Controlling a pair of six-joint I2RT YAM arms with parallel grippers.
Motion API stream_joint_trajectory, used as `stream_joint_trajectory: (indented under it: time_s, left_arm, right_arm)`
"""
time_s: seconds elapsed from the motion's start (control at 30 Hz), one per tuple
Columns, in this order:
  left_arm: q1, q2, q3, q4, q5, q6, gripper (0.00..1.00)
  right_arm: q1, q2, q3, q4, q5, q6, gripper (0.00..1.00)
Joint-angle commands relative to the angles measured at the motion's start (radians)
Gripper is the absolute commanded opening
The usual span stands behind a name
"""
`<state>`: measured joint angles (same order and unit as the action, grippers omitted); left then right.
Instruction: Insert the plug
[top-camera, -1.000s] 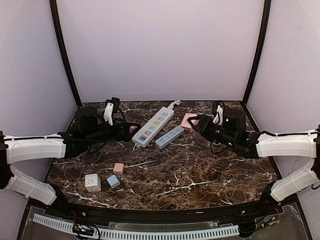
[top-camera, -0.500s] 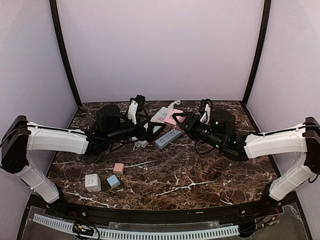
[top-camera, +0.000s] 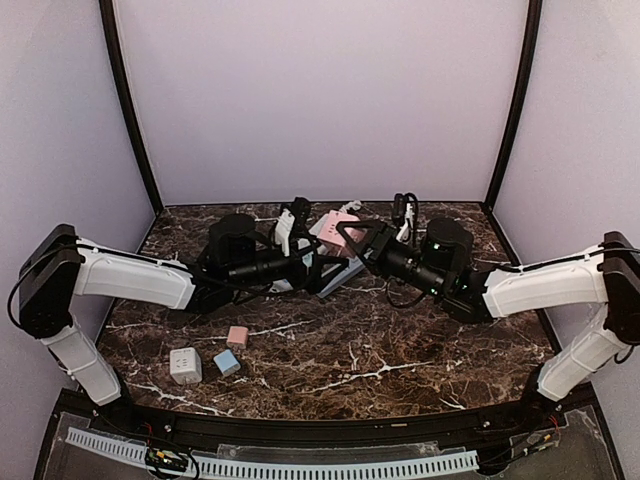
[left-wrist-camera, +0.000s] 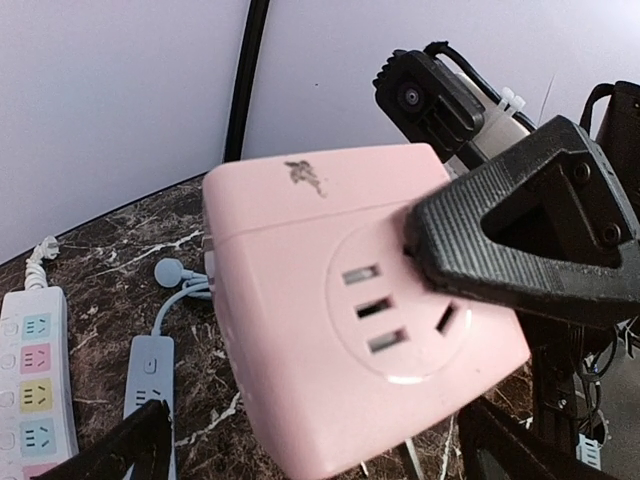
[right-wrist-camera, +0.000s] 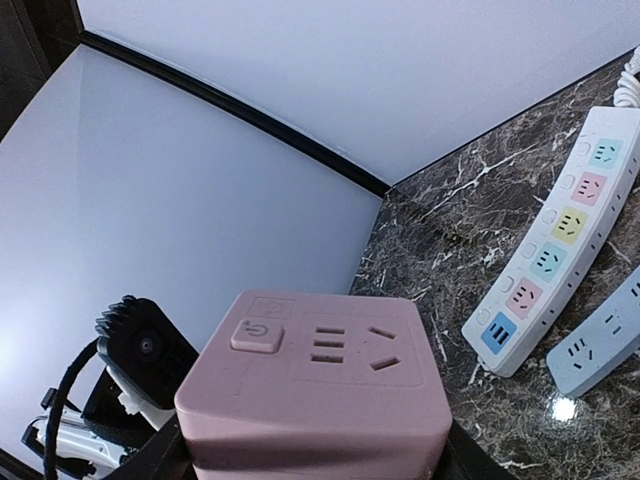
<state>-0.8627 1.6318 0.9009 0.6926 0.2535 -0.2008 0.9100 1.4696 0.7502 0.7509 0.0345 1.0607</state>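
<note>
Above the marbled surface (top-camera: 400, 370), my two arms meet near its far edge. The white power strip (right-wrist-camera: 560, 250) and the blue-grey strip (right-wrist-camera: 600, 350) lie flat side by side there, sockets up, ready to receive. My right tool (top-camera: 358, 240) is clenched on the pink cube plug (left-wrist-camera: 320, 300), holding it aloft with its socket face toward my left tool (top-camera: 318, 268), which gapes wide and empty, apparently for a handover.

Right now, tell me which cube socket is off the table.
The large pink cube, held in the air by the right gripper. The small pink cube, white cube and blue cube all rest on the marble table.
</note>
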Motion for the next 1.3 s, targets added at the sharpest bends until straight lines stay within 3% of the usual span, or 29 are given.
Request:
stream_joint_trajectory:
  time_s: [0.0, 0.33, 0.7, 1.27]
  left_arm:
    - [-0.009, 0.017, 0.009, 0.096, 0.025, 0.038, 1.0]
    - [-0.047, 0.03, 0.001, 0.136, -0.133, 0.207, 0.96]
    - [-0.066, 0.068, -0.037, 0.342, -0.294, 0.281, 0.98]
    - [-0.071, 0.019, -0.09, 0.379, -0.386, 0.217, 0.44]
  right_arm:
    - [0.009, 0.004, -0.024, 0.15, -0.048, 0.033, 0.49]
    - [0.007, 0.017, -0.071, 0.269, -0.125, 0.164, 0.49]
    - [0.003, -0.04, -0.077, 0.185, -0.11, 0.231, 0.5]
    - [0.003, -0.035, -0.109, 0.221, -0.096, 0.235, 0.49]
